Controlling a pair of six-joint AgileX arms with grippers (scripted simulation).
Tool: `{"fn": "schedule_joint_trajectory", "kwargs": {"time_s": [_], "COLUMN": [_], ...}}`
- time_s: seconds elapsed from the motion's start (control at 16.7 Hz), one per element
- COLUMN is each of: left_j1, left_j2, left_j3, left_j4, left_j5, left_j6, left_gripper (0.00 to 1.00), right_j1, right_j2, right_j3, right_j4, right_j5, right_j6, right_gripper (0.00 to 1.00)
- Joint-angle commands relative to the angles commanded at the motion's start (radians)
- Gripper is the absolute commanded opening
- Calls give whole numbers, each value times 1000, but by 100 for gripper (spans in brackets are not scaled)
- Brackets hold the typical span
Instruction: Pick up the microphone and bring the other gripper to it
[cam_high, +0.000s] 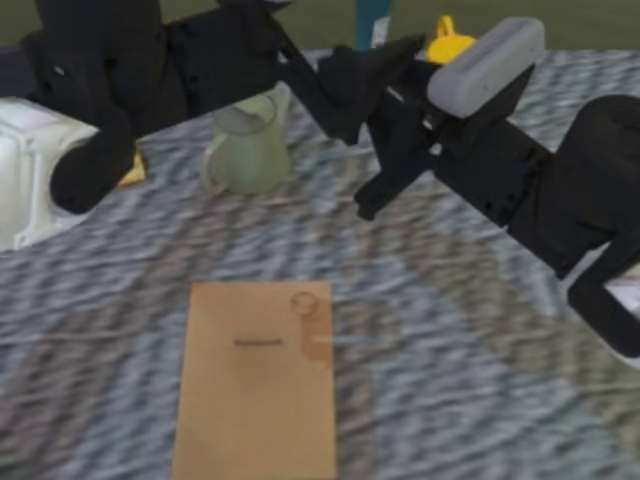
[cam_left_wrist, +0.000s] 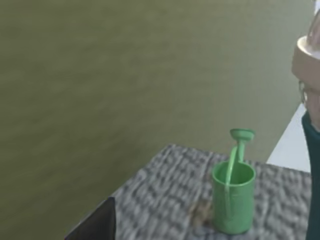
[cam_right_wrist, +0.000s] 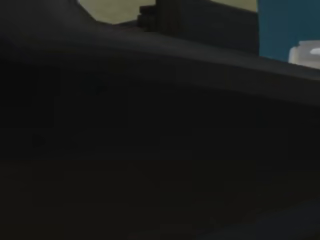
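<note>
The microphone (cam_high: 375, 22) stands upright in the air at the back of the table, with its teal handle showing. In the left wrist view its pale head (cam_left_wrist: 309, 47) and teal handle (cam_left_wrist: 313, 170) run along the picture's edge. The right wrist view is mostly dark, with a strip of teal handle (cam_right_wrist: 280, 25) and the white button strip (cam_right_wrist: 305, 52). My right arm, topped by a grey bar (cam_high: 485, 65), holds the microphone; its fingers are hidden behind the left arm. My left gripper (cam_high: 395, 60) reaches in beside the microphone, open, with one black finger (cam_left_wrist: 100, 222) in view.
A pale green watering can (cam_high: 248, 140) stands at back centre-left, and a yellow one (cam_high: 447, 42) behind the grippers. A tan flat book (cam_high: 258, 380) lies at front centre. The left arm's white base (cam_high: 25, 180) is at the left edge. A green watering can (cam_left_wrist: 232, 195) shows near a table corner.
</note>
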Motion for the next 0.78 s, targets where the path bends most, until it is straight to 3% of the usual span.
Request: {"fn": "schedule_joint_trajectory", "kwargs": {"time_s": [0.3, 0.78], "left_j1": [-13, -13], "left_j2": [18, 18], "left_j3": [15, 15], "left_j4": [4, 4], "left_j5": [-13, -13], "left_j6": [-1, -1], "left_gripper": [100, 40], "right_j1": [0, 0], "right_j2": [0, 0], "right_j3": [0, 0], "right_j4": [0, 0], "right_j5": [0, 0], "right_j6": [0, 0], "right_gripper": [0, 0]}}
